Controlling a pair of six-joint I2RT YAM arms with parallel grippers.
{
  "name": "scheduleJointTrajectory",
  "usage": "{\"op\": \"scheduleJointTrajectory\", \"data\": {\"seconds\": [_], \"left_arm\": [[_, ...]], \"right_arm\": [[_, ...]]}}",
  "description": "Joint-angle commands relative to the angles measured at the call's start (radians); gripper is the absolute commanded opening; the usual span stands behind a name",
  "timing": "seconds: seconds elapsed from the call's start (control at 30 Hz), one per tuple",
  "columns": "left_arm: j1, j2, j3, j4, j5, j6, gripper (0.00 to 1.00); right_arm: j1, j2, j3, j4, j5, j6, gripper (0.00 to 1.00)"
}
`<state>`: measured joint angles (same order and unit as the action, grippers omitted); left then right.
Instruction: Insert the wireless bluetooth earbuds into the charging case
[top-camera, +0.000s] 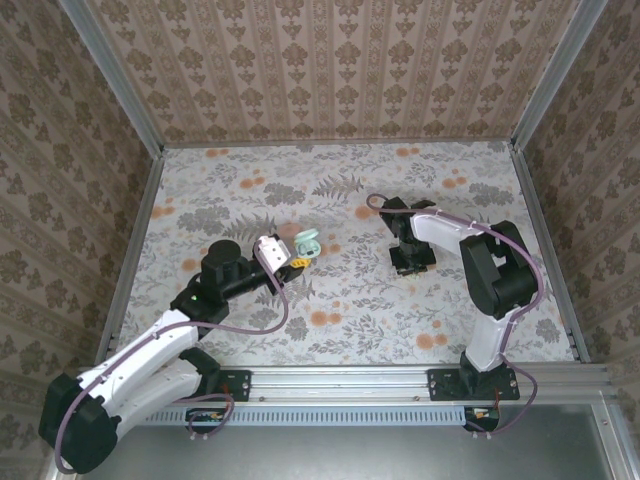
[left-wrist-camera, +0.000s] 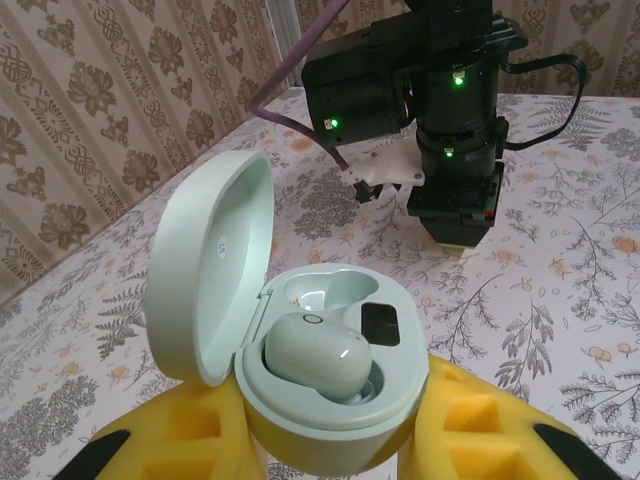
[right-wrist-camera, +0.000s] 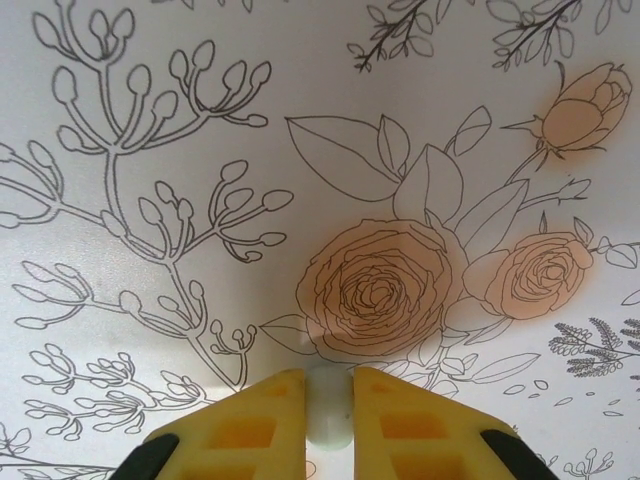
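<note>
No legible text (none anywhere)

You have two tools: the left tool (left-wrist-camera: 325, 445) and the right tool (right-wrist-camera: 328, 385). You have one charging case (left-wrist-camera: 400, 375). You have two earbuds: a seated earbud (left-wrist-camera: 315, 360) and a held earbud (right-wrist-camera: 328, 425).

1. The charging case's (left-wrist-camera: 395, 355) base is held between the left gripper's (left-wrist-camera: 330, 400) fingers (left-wrist-camera: 190, 440).
2. Beyond the charging case, the right gripper's (right-wrist-camera: 328, 378) fingers (right-wrist-camera: 250, 425) hide most of something pale, possibly an earbud (right-wrist-camera: 328, 420).
</note>
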<state>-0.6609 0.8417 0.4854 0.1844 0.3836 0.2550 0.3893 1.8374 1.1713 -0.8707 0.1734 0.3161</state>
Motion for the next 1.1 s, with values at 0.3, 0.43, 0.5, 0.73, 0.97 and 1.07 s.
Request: {"op": "scheduleJointTrajectory", "data": {"seconds": [0.3, 0.43, 0.5, 0.73, 0.97, 1.07], "left_arm": [[0.009, -0.016, 0.038, -0.014, 0.035, -0.011, 0.00], [0.042, -0.010, 0.025, 0.037, 0.113, -0.039, 0.00], [0.056, -0.011, 0.020, 0.065, 0.157, -0.057, 0.00], [0.078, 0.013, 0.051, 0.107, 0.308, -0.113, 0.00], [0.074, 0.038, 0.079, 0.132, 0.387, -0.166, 0.00], [0.073, 0.037, 0.090, 0.119, 0.408, -0.170, 0.00]], "right_arm": [[0.002, -0.292, 0.032, -0.055, -0.236, 0.001, 0.10], [0.007, -0.490, 0.010, 0.048, -0.495, -0.011, 0.08], [0.019, -0.561, 0.010, 0.107, -0.613, 0.001, 0.08], [0.119, -0.640, 0.072, 0.241, -0.803, 0.048, 0.09], [0.241, -0.556, 0.191, 0.265, -0.807, 0.027, 0.08], [0.267, -0.514, 0.231, 0.240, -0.804, 0.006, 0.07]]}}
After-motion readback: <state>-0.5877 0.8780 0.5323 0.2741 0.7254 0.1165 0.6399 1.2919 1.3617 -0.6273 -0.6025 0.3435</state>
